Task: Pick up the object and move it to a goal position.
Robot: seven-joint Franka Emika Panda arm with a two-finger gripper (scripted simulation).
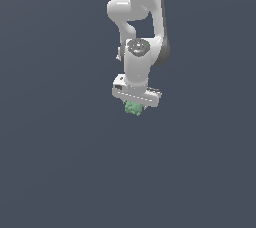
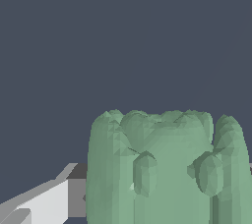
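Note:
The object (image 1: 133, 109) is a small light-green ridged lump. In the exterior view it sits directly under the white hand of my gripper (image 1: 135, 103), near the middle of the frame. In the wrist view the object (image 2: 162, 169) fills the space between the jaws. One white finger (image 2: 47, 204) with a dark pad lies against its side. The other finger is almost wholly out of the frame. The gripper looks shut on the object. The plain ground gives no cue to how high the object is.
The white arm (image 1: 142, 17) reaches down from the top of the exterior view. All around is a uniform dark grey-blue surface (image 1: 60, 162) with no other objects or marks in view.

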